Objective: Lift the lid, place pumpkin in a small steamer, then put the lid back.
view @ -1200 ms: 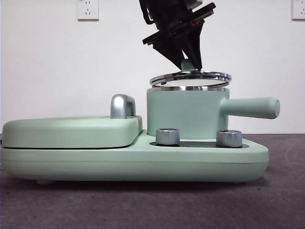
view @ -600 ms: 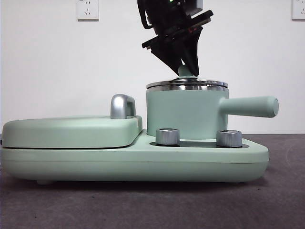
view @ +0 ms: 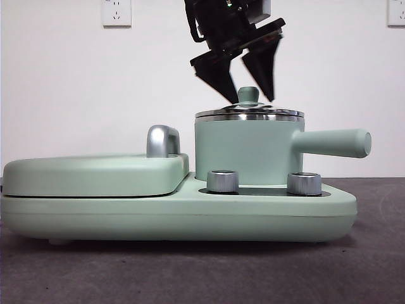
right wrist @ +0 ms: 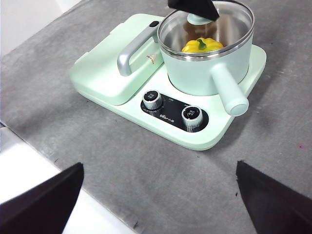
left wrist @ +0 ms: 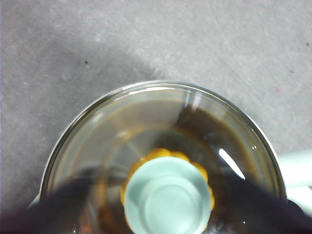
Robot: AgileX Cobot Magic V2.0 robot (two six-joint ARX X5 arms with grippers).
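Because the pumpkin (right wrist: 202, 45) sits inside the small steamer (view: 247, 151) with the lid (view: 249, 113) resting on top, your left claw (view: 247, 83) hangs open around the knob, holding nothing.

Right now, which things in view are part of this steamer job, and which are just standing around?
Job:
lid, seated on the small steamer
pumpkin, inside under the glass
left claw, open around the knob

Just there:
appliance base
griddle cover
two silver knobs
right claw, waiting, open
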